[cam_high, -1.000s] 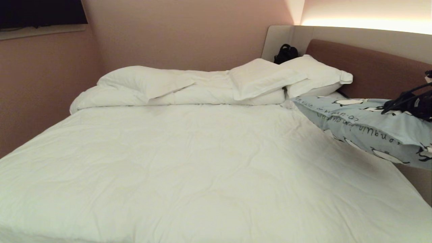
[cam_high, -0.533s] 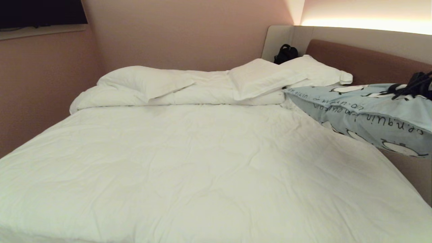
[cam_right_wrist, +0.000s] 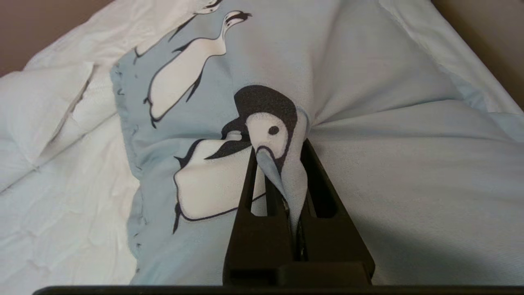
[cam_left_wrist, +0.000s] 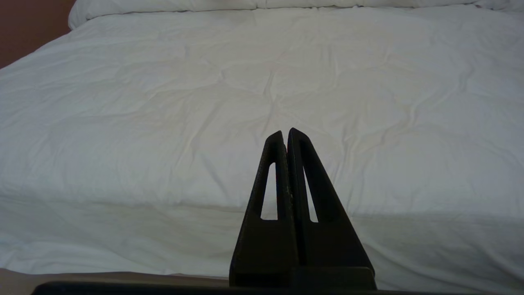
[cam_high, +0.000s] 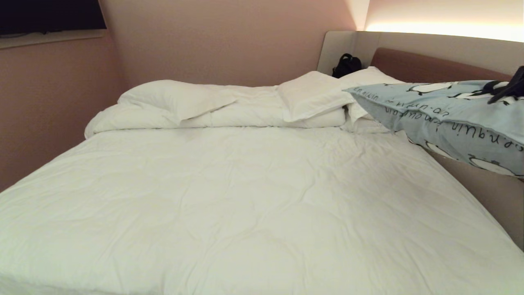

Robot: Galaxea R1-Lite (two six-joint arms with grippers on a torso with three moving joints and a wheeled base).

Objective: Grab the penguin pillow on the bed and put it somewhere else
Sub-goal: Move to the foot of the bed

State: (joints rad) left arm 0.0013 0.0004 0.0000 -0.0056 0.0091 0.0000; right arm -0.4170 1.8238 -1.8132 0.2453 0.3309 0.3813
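Note:
The penguin pillow (cam_high: pixel 446 119), light blue-grey with penguins and dark script, hangs in the air over the bed's right edge near the headboard. My right gripper (cam_right_wrist: pixel 280 153) is shut on a pinched fold of its cover beside a penguin's head (cam_right_wrist: pixel 268 123); in the head view only a dark part of that gripper (cam_high: pixel 509 88) shows at the right edge, on top of the pillow. The bed (cam_high: pixel 229 192) lies under a white duvet. My left gripper (cam_left_wrist: pixel 285 133) is shut on nothing, parked low before the bed's near side (cam_left_wrist: pixel 163 229).
Two plain white pillows (cam_high: pixel 176 98) (cam_high: pixel 319 96) lie on the rolled duvet along the far side. A black bag (cam_high: pixel 346 64) sits in the corner by the brown headboard (cam_high: pixel 425 67). Pink walls bound the far and left sides.
The right gripper has lifted the penguin pillow higher; its far corner now hangs in front of the white pillow by the headboard. The left arm has kept still.

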